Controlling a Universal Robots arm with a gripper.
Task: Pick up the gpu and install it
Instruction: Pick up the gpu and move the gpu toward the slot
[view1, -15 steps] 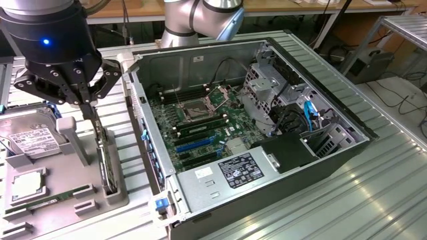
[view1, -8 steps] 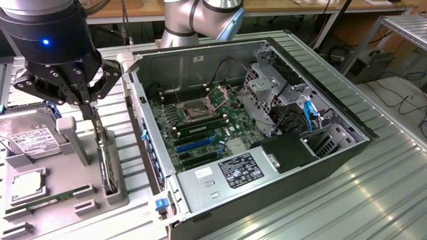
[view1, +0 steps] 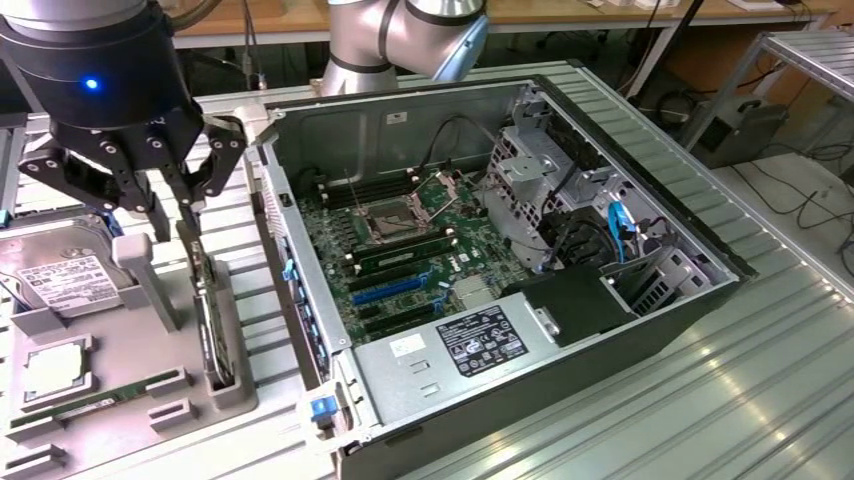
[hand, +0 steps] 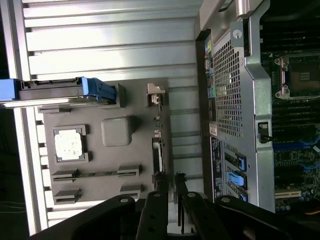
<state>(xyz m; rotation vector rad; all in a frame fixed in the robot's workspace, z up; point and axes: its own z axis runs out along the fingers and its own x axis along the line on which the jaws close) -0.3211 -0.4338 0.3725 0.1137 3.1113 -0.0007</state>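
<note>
Jaws parted and empty; gripper (view1: 178, 222) hangs just above the gpu (view1: 211, 320), standing on edge, its long axis running away from the fingertips

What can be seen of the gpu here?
The gpu is a thin dark card standing on its long edge in a slot of the grey tray, beside the open computer case. It looks like black circuit board, with a silver metal bracket at one end. The gripper hangs over the other end, fingers apart; whether they touch the card I cannot tell.
</note>
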